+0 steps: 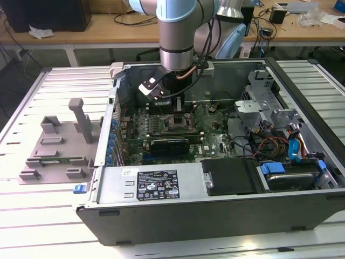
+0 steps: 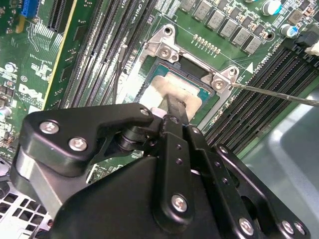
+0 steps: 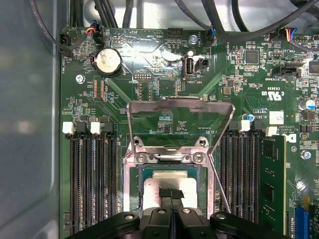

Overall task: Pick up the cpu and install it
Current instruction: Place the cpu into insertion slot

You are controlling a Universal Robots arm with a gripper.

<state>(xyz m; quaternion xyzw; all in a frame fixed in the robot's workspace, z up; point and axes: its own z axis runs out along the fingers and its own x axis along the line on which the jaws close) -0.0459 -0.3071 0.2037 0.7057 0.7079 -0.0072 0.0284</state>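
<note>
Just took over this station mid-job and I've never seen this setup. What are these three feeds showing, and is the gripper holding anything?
One robot arm reaches down into an open computer case lying on a slatted table. A grey plastic fixture sits beside the case on the exterior view's left. That feed comes from a camera off the arm. The two wrist views ride on the arm and look at the green motherboard. There the gripper has its fingertips together, right over the cpu, which lies flat in its socket with the metal retaining frame swung open. Nothing is clamped between the fingertips; whether they touch the cpu's top I cannot tell.
</note>
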